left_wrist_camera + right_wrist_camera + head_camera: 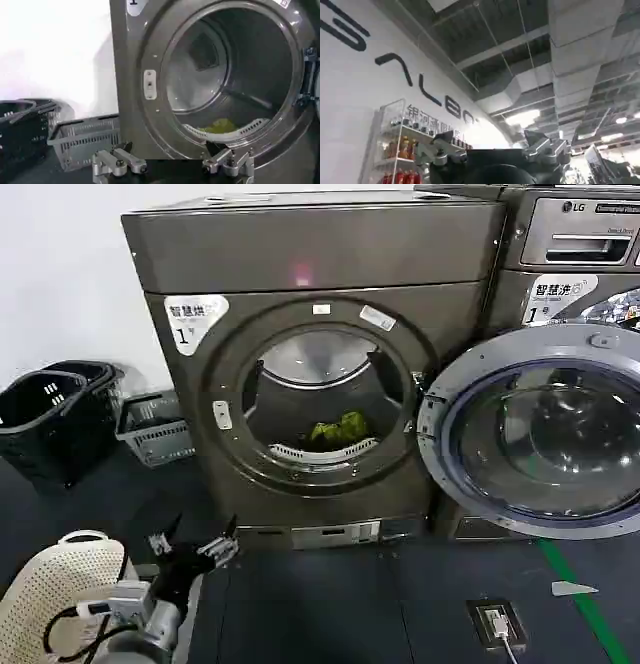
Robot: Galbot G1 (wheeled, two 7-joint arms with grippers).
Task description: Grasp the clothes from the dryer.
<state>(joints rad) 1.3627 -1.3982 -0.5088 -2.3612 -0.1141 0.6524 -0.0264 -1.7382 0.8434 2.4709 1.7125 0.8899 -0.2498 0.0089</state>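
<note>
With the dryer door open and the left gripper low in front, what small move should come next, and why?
Probably raise the left gripper and push it forward toward the drum mouth. Its jaws stand open and empty, below and left of the opening of the dryer, while the clothes lie at the drum's bottom behind the front lip, untouched. The door is swung aside, so the way looks free.

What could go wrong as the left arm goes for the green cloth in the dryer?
1. The clothes lie low behind the raised lip of the dryer opening, so the open left end effector, now low outside the drum, could knock the lip on a flat approach.
2. The open door hangs close beside the opening; a wide swing might clip it.
3. The piece is small and crumpled, so the fingers may close on only an edge and drop it.
</note>
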